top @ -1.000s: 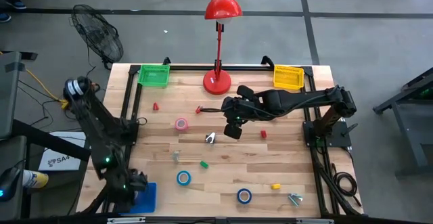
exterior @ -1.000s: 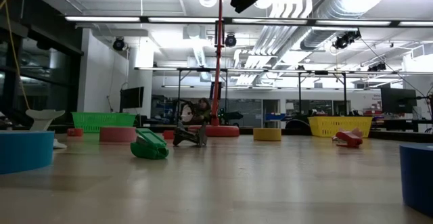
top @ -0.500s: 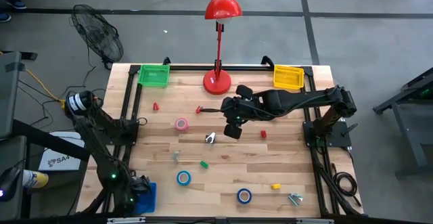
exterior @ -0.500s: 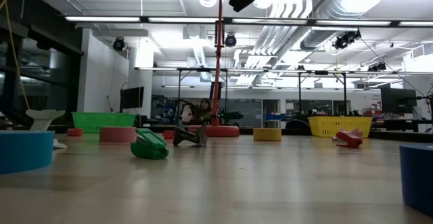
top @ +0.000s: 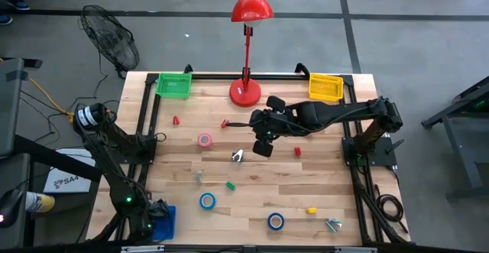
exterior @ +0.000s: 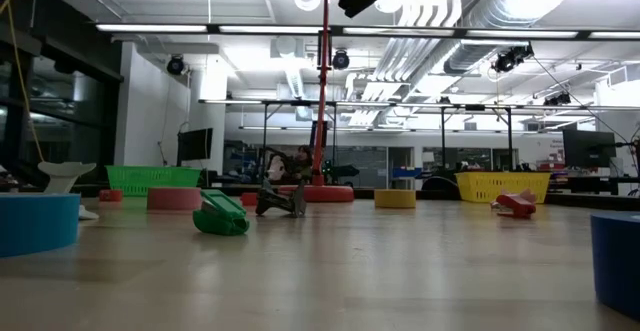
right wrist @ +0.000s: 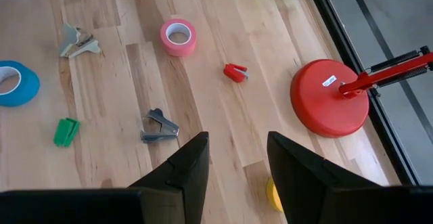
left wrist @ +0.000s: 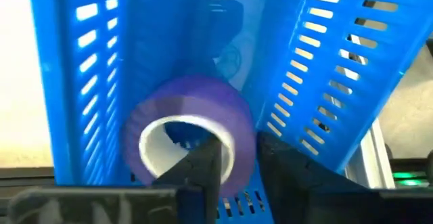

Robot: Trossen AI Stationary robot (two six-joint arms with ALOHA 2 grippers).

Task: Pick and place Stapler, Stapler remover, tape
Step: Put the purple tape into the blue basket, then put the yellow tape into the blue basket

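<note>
We're looking into a big open lab or workshop hall: exposed ducts (exterior: pixel 470 21) and strip lights (exterior: pixel 200 28) running overhead, metal-framed benches (exterior: pixel 400 141) standing behind, and a wooden table (top: pixel 252 192) sitting on a grey concrete floor (top: pixel 412 31).

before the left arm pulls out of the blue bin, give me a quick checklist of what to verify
1. Purple tape inside the blue bin: ok, it sits between the slotted walls.
2. Left claw clear of the tape: not ok, one finger crosses the roll's front and the jaws are only part open.
3. Left arm over the bin at the table's near left corner: ok.
4. Right claw out of the way: ok, open and empty above mid-table.
5. Tapes left to fetch: ok, pink and two blue rolls lie free on the table.
6. Tape resting on the bin floor: cannot tell.
</note>
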